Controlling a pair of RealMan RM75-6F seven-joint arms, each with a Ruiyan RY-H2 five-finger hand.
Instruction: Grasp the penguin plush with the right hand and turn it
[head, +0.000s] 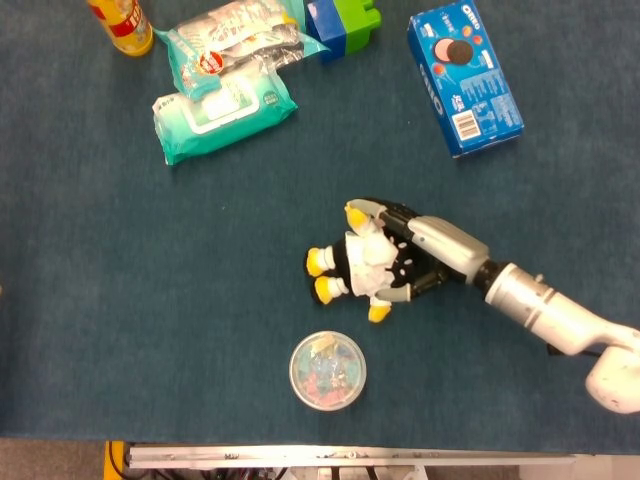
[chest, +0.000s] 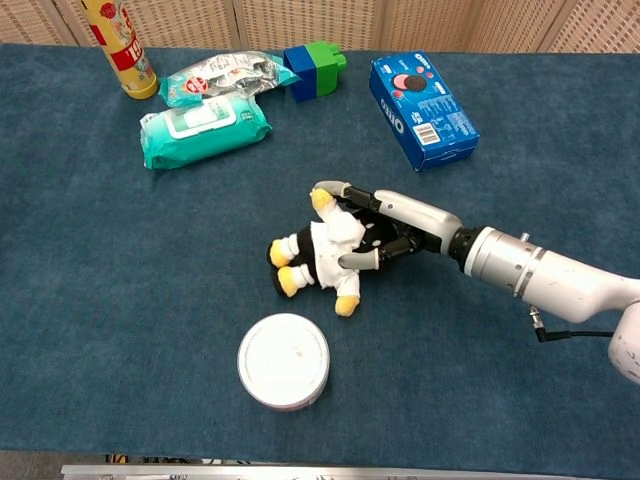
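Penguin plush (head: 362, 265) lies flat on the blue cloth, yellow feet pointing away from the arm, just beyond the round lidded tub (head: 328, 371) and well short of the blue cookie box (head: 464, 78). The right hand (head: 420, 252) comes in from the plush's head end, reaching low and nearly flat so it can cup the body from the side. Its fingers (chest: 345, 190) arch over the far side of the plush while the thumb (chest: 358, 259) presses in from the near side, so the toy sits clasped between them; the hold looks closed enough to carry a twist. Gripping the head and torso, not the feet, likely gives the wrist a firm axis for turning. The plush rests on the cloth, not lifted. The left hand shows in neither view.
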